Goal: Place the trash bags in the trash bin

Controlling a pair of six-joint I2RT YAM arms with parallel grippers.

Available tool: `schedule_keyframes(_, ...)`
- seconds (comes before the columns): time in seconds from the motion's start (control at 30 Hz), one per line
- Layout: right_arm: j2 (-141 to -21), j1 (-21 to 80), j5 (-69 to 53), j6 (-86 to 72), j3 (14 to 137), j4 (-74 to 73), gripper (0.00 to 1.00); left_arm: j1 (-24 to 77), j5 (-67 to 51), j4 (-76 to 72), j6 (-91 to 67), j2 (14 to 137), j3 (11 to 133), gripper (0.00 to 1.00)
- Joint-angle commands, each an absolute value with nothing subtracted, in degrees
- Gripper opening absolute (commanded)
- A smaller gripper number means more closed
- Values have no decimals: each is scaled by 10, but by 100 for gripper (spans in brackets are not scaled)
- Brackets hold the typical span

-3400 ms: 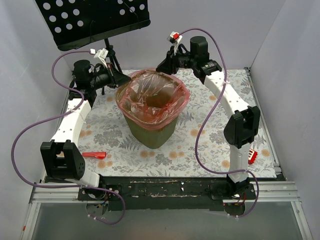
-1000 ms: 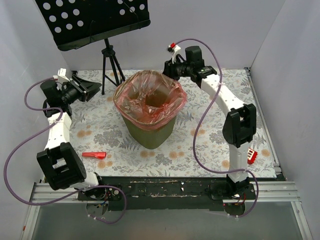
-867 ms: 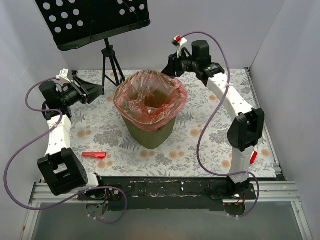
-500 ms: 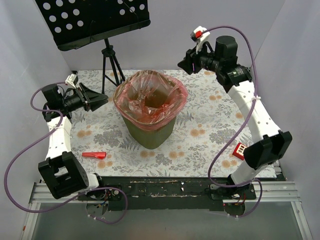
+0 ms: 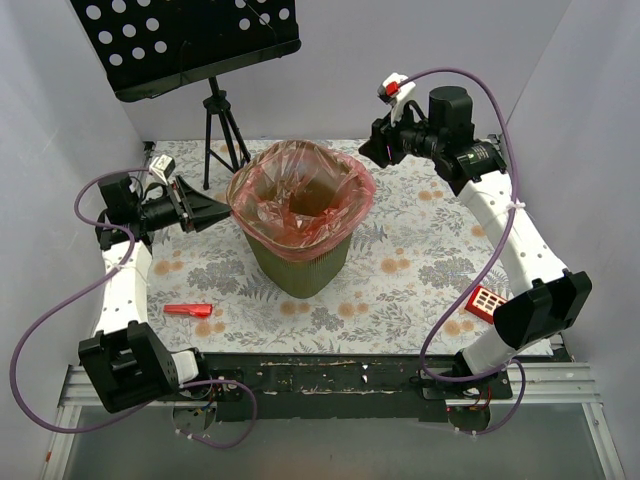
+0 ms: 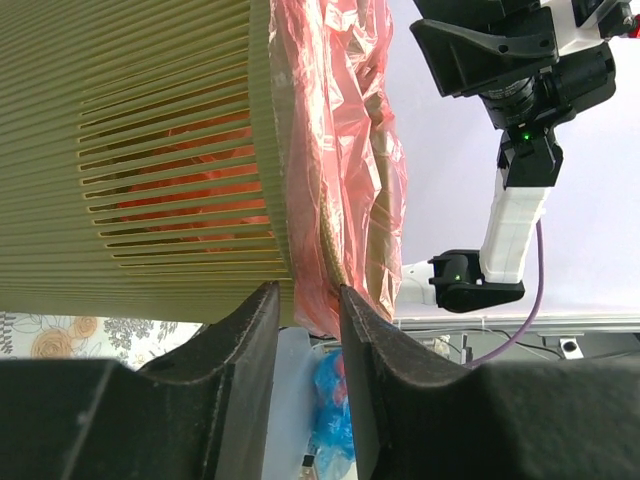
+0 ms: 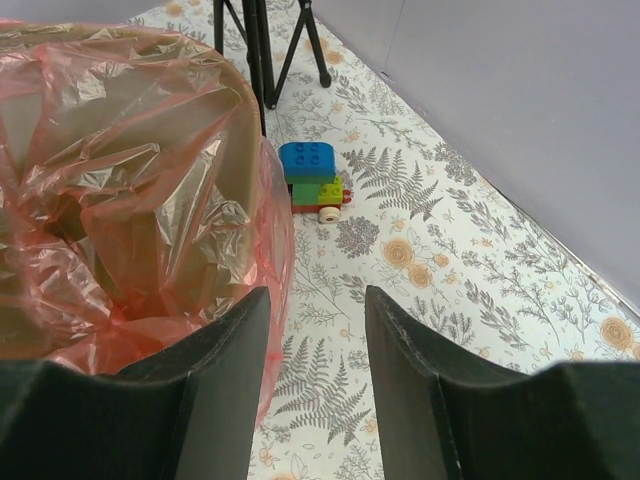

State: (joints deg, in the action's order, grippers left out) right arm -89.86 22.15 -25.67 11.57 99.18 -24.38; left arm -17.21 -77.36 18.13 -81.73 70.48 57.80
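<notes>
The olive-green trash bin (image 5: 298, 262) stands in the middle of the floral mat. A red-pink trash bag (image 5: 300, 198) lines it, its edge folded over the rim. My left gripper (image 5: 216, 212) is open at the bin's left side; in the left wrist view (image 6: 306, 295) the bag's (image 6: 345, 170) hanging edge sits just at the mouth of the gap, beside the slatted bin wall (image 6: 140, 150). My right gripper (image 5: 376, 150) is open and empty, raised behind the bin's back-right corner. In the right wrist view (image 7: 316, 300) it is over the mat, beside the bag (image 7: 130, 180).
A black perforated music stand (image 5: 190, 40) on a tripod (image 5: 222, 125) stands at the back left. A red stick (image 5: 187, 310) lies front left. A red block with white grid (image 5: 485, 300) lies front right. Stacked toy bricks (image 7: 312, 180) sit behind the bin.
My left gripper has come round to the bin's left rim. My right arm has moved right and up from the rim, uncovering more of the red block.
</notes>
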Motion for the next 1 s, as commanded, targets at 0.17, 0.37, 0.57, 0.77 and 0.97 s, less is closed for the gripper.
schedule_keyframes(0.17,-895,221,-276,113,984,-229,50,-154,-745,139,-844,665,547,6)
schedule_keyframes(0.37,-893,221,-280,112,979,-229,50,-154,-708,135,-836,657,512,0)
schedule_keyframes(0.57,-886,222,-297,110,954,-232,49,-155,-703,68,-887,663,440,0)
schedule_keyframes(0.77,-866,222,-309,108,905,-229,49,-155,-709,4,-922,685,413,0)
schedule_keyframes(0.97,-850,215,-290,99,882,-227,49,-139,-694,-39,-928,694,394,0)
